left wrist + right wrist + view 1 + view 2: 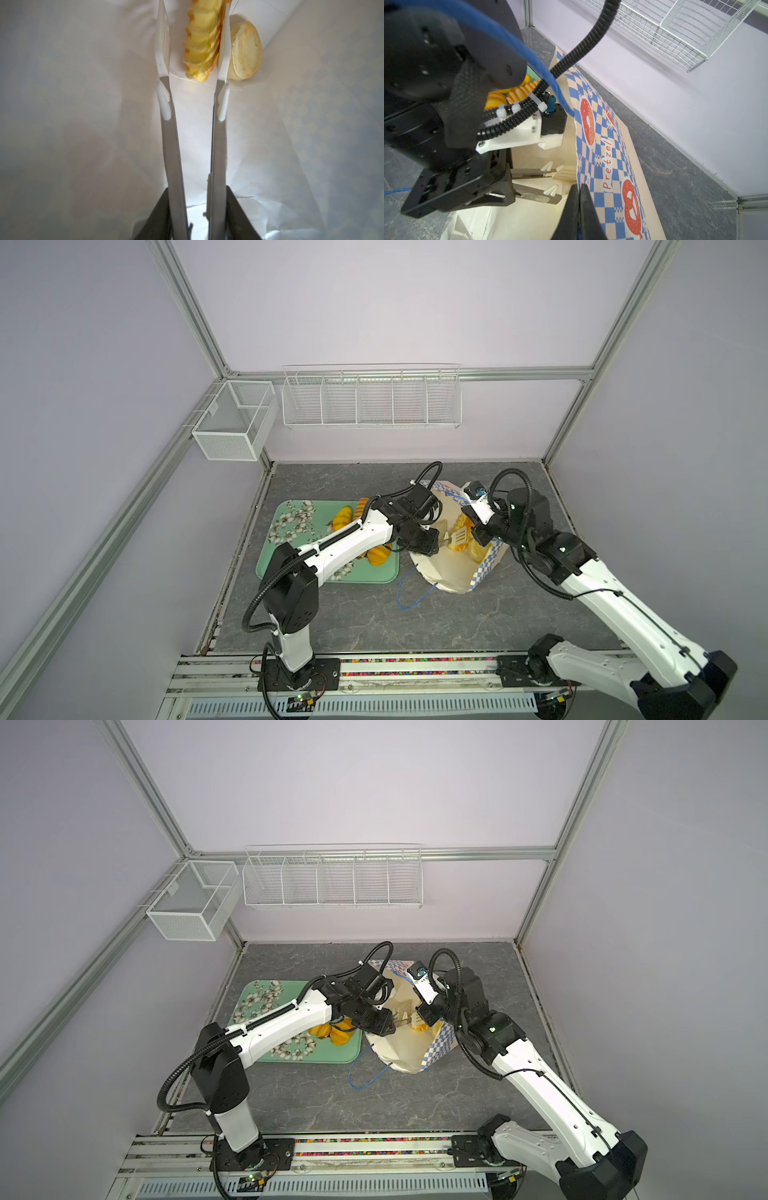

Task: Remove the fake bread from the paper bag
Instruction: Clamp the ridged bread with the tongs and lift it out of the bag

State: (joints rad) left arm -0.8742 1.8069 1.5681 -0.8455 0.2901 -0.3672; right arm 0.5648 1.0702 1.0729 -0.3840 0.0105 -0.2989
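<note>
The paper bag (486,568) lies on its side with its mouth open; its checkered band (612,145) carries pretzel pictures. My right gripper (579,187) is shut on the bag's upper rim. My left gripper (428,545) is shut on metal tongs (451,540) that reach into the bag. In the left wrist view the white tong tips stand on either side of a ribbed yellow loaf of fake bread (202,41): one tip touches it, the other stands a little off. A pale round bun (246,49) lies just beside it. Both top views show more bread on the tray (343,518) (332,1033).
A green floral tray (291,526) lies left of the bag, partly under my left arm. One blue cord handle (411,593) loops onto the grey tabletop in front of the bag. White wire baskets (370,402) hang on the back wall.
</note>
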